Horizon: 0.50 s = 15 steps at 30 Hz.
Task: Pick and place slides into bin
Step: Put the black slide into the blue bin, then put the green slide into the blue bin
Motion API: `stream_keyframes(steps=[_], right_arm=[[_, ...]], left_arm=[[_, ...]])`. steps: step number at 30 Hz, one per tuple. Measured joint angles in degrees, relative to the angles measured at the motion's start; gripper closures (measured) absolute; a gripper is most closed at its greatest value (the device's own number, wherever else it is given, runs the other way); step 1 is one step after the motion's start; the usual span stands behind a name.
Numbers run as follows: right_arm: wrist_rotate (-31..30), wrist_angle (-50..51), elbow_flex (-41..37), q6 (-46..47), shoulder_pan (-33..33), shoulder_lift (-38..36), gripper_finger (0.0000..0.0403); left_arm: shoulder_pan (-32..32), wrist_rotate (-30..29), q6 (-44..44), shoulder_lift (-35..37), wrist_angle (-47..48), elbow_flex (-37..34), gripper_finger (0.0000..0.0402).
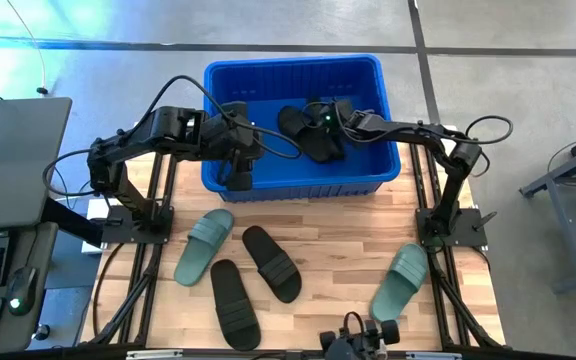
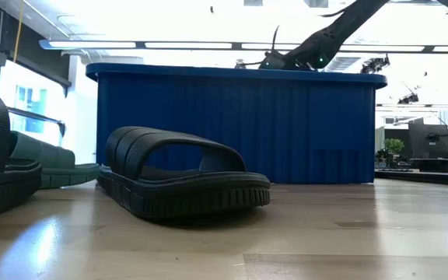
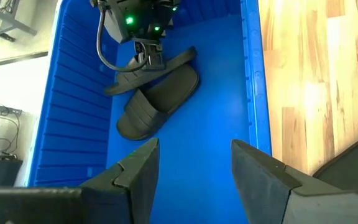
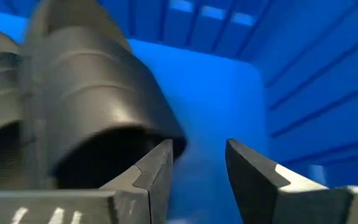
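With my right gripper (image 4: 197, 165) spread beside a black slide (image 3: 157, 99) inside the bin (image 1: 298, 185) and my left gripper (image 3: 194, 171) likewise spread, clean vertical withdrawal seemed advisable.

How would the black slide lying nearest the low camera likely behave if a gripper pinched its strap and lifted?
The black slide has a thick arched strap, likely firm enough to pinch. Its chunky ridged sole suggests it would hang tilted rather than flop. Lying flat on the table, it seems unlikely to roll.
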<state>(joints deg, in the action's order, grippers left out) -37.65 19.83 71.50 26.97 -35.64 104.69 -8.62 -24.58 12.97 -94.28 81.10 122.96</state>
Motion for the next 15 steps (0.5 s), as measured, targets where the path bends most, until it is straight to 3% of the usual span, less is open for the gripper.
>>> stream_keyframes(steps=[4, 8, 15], right_arm=[[4.9, -0.2, 0.0, -0.9, 0.7, -2.1, 0.0265], [9.0, -4.2, 0.0, -7.9, 3.5, -5.8, 0.0265], [15.7, -17.3, 0.0, -16.6, 9.8, -19.4, 0.0265]], left_arm=[[0.0, 0.0, -0.7, 0.0, 0.0, 0.0, 0.0218], [0.0, 0.0, -1.3, 0.0, -0.2, 0.0, 0.0218], [0.0, 6.1, -3.1, -0.7, 0.0, -0.1, 0.0218]])
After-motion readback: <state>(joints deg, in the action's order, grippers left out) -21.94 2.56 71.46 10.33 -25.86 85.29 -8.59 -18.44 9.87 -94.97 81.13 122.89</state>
